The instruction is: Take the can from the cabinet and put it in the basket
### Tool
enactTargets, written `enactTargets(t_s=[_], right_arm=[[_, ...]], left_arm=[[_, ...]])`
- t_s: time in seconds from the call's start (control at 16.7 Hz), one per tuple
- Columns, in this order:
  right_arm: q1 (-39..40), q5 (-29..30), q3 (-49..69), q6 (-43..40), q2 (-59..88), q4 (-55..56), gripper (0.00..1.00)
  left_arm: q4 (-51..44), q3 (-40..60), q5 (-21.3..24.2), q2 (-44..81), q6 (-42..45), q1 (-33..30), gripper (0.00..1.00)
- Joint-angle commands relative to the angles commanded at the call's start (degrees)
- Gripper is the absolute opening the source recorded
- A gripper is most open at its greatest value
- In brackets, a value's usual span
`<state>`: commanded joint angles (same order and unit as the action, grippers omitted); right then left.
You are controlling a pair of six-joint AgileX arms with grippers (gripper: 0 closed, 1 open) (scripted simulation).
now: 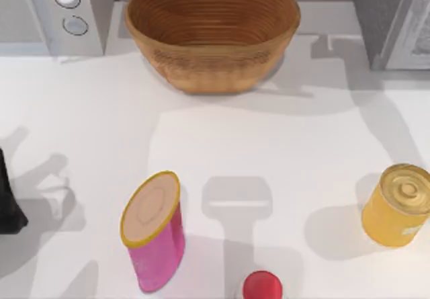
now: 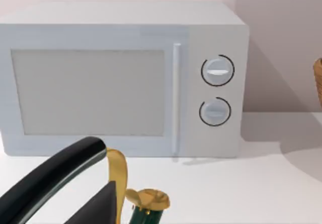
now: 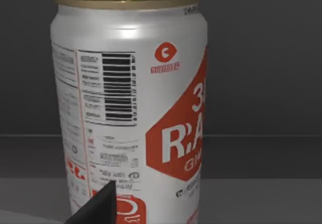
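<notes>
The can (image 3: 131, 108) stands upright on a dark grey shelf floor, with dark grey walls behind it, in the right wrist view. One dark finger (image 3: 98, 206) of the right gripper shows at the lower edge of that frame, in front of the can's base; I cannot tell whether this gripper is apart or clamped.

In the top view the cabinet (image 1: 393, 20) sits at the upper right corner and the basket (image 1: 211, 33) at upper centre. A white appliance (image 1: 54, 13) with two knobs fills the upper left. A pink cylinder (image 1: 154, 235) stands lower left of centre, a yellow tin (image 1: 398, 205) at the right edge.

The left arm (image 1: 8, 201) sits at the left edge; its gripper's state I cannot tell
</notes>
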<state>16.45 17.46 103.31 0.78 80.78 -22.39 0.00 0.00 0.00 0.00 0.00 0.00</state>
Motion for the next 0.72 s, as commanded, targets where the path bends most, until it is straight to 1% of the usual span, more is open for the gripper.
enactTargets(t_s=[0.12, 0.24, 0.54, 0.72], right_arm=[[4.0, 4.7, 2.1, 0.0, 3.1, 1.0, 1.00], [6.9, 7.7, 3.5, 0.0, 5.3, 1.8, 1.00], [7.3, 8.2, 3.7, 0.0, 5.8, 1.9, 1.00], [6.3, 7.2, 7.4, 0.0, 9.1, 1.7, 1.00]], left_arm=[[0.0, 0.0, 0.0, 0.0, 0.0, 0.0, 1.00], [0.0, 0.0, 0.0, 0.0, 0.0, 0.0, 1.00], [0.0, 0.0, 0.0, 0.0, 0.0, 0.0, 1.00], [0.0, 0.0, 0.0, 0.0, 0.0, 0.0, 1.00]])
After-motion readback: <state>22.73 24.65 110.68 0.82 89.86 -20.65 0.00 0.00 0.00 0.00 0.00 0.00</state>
